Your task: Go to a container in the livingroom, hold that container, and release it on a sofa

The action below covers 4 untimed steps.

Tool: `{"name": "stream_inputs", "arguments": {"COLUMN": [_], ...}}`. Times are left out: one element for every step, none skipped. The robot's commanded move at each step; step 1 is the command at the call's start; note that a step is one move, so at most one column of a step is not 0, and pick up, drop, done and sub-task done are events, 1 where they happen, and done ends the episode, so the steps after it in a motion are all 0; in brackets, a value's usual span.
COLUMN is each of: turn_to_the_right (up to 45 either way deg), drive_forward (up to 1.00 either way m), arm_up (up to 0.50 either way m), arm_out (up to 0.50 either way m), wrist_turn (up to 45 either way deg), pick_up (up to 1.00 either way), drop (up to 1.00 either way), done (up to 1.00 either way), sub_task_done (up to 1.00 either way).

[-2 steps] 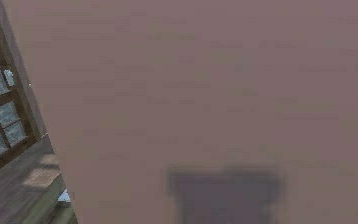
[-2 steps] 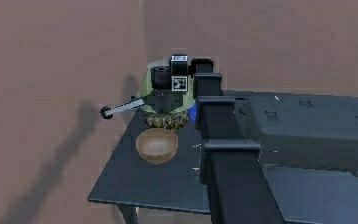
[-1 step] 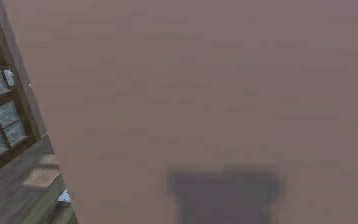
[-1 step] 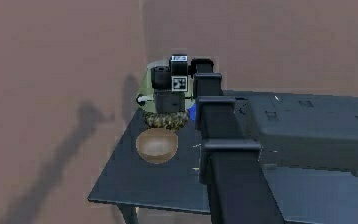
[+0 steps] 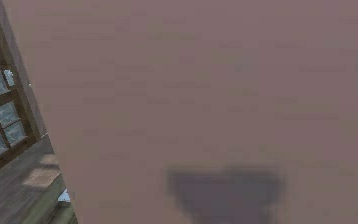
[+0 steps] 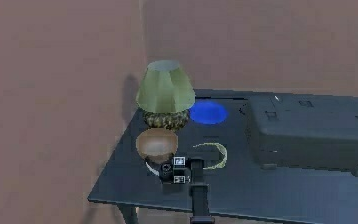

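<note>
A brown bowl-shaped container (image 6: 157,143) stands on a dark table (image 6: 287,192) near its left end, in the arm side view. The arm (image 6: 199,200) rises from the bottom edge and ends at the gripper (image 6: 165,166), right by the bowl's near side. Since the bowl sits on the tabletop at the gripper's far end, I cannot tell whether the gripper holds anything, nor whether it touches the bowl.
On the same table stand a lamp (image 6: 166,90) with an olive shade, a flat blue disc (image 6: 209,112), a curved tan strip (image 6: 219,155) and a dark box (image 6: 307,130). In the forward view a plain wall (image 5: 207,90) is close ahead, with a wood-framed window (image 5: 2,100) and a wooden ledge (image 5: 27,185) at the left.
</note>
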Motion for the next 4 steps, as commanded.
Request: {"name": "stream_inputs", "arguments": {"turn_to_the_right": [0.0, 0.0, 0.0, 0.0], "drive_forward": [0.00, 0.00, 0.00, 0.00], "arm_up": [0.00, 0.10, 0.18, 0.00], "arm_out": [0.00, 0.00, 0.00, 0.00], "wrist_turn": [0.0, 0.0, 0.0, -45.0], "pick_up": [1.00, 0.00, 0.00, 0.00], "drop": [0.00, 0.00, 0.00, 0.00], "done": [0.00, 0.00, 0.00, 0.00], "sub_task_done": [0.00, 0.00, 0.00, 0.00]}}
